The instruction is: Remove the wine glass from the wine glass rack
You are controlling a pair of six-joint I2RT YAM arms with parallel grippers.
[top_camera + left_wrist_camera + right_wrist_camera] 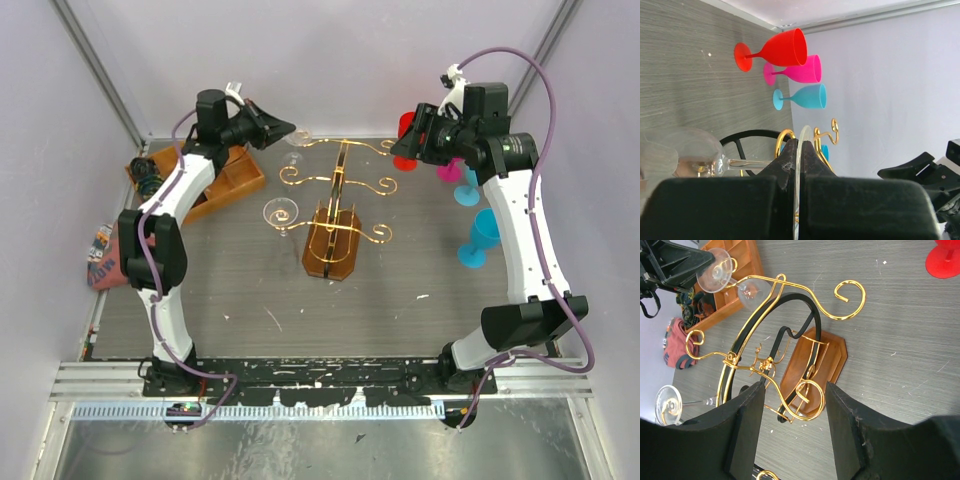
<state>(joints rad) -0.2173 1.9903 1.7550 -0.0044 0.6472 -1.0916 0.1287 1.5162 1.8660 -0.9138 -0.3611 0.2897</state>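
From above, your left gripper (288, 130) pinches the clear wine glass (296, 147) by its round foot, at a far-left scroll of the gold wire wine glass rack (335, 215). Left wrist: black pads (815, 160) clamp that thin transparent disc edge-on. Right wrist: your right gripper (792, 410) hangs spread above the curled arms and amber base, gripping nothing.

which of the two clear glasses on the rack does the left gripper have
The far clear glass, its foot pinched by the left gripper; the nearer clear glass hangs untouched.
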